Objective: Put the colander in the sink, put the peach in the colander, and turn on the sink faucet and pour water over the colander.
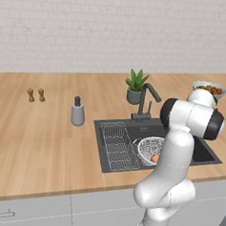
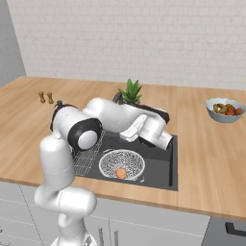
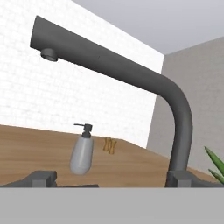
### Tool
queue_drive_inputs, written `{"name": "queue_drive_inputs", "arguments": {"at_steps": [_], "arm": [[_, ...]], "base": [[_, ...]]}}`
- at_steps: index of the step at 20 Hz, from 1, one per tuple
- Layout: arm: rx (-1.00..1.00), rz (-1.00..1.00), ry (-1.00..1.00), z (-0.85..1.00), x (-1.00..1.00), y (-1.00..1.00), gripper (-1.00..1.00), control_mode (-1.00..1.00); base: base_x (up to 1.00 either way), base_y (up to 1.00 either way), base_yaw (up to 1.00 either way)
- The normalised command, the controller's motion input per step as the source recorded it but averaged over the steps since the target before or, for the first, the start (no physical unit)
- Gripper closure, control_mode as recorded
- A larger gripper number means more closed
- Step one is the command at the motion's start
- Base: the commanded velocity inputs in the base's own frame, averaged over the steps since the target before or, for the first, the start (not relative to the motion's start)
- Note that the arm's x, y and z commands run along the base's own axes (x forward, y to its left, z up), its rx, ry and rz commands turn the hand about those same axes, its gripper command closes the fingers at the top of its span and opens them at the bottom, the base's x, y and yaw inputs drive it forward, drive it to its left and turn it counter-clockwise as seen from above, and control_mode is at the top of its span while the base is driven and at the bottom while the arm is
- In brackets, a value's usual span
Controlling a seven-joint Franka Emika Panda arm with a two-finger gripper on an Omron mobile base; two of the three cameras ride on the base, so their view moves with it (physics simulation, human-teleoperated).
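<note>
Close ahead of the fully spread, empty end effector (image 3: 111, 179), the sink faucet (image 3: 175, 113) is seen upright at the sink's (image 2: 170, 158) far edge, while the peach (image 2: 121, 173) is left lying in the colander (image 2: 121, 163).

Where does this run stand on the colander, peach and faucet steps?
Done: the colander sits in the sink, beside the wire rack, and the peach lies inside it. In hand: the hand view looks closely at the sink faucet, so the arm seems to be reaching for it. Left: no water runs from the spout, so the faucet has yet to be turned on and water poured over the colander.
</note>
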Motion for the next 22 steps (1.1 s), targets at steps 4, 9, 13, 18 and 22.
{"name": "queue_drive_inputs", "arguments": {"at_steps": [4,9,13,18,22], "arm": [[0.00,0.00,0.00,0.00,0.14,0.11,-1.00,-1.00],[0.00,0.00,0.00,0.00,0.15,0.13,-1.00,-1.00],[0.00,0.00,0.00,0.00,0.12,0.04,-1.00,-1.00],[0.00,0.00,0.00,0.00,0.12,0.00,-1.00,-1.00],[0.00,0.00,0.00,-0.02,0.18,0.00,-1.00,-1.00]], "base": [[0.00,0.00,0.00],[0.00,0.00,0.00],[0.00,0.00,0.00],[0.00,0.00,0.00],[0.00,0.00,0.00]]}}
